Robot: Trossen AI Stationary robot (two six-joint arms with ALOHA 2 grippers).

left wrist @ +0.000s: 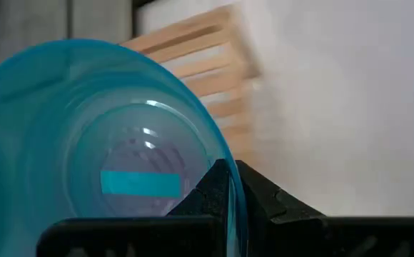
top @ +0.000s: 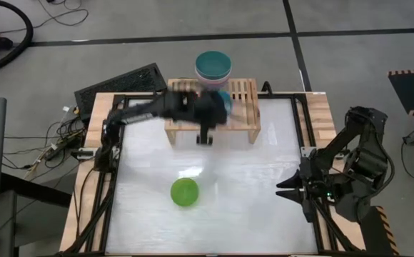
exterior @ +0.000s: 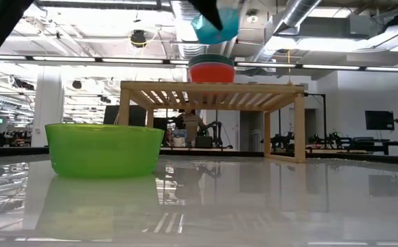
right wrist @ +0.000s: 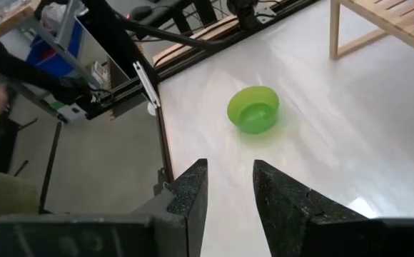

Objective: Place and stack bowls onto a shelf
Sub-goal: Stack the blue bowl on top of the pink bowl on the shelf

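My left gripper reaches over the light-wood shelf and is shut on a cyan bowl, which shows high above the shelf in the low view as the cyan bowl. A stack of bowls, dark teal on top, stands on the shelf's far part. In the low view that stack rests on the slats. A lime green bowl sits upright on the table, far from both grippers. My right gripper waits open at the table's right edge. My left gripper pinches the cyan bowl by its rim, one finger inside the bowl and the other outside its wall. The bowl is lifted clear above the shelf, tilted, its opening turned toward the wrist.
The shelf stands at the table's far edge, its right half of slats bare. The white tabletop spreads between the shelf and the near edge, bearing only the green bowl. A dark frame lines the table's sides.
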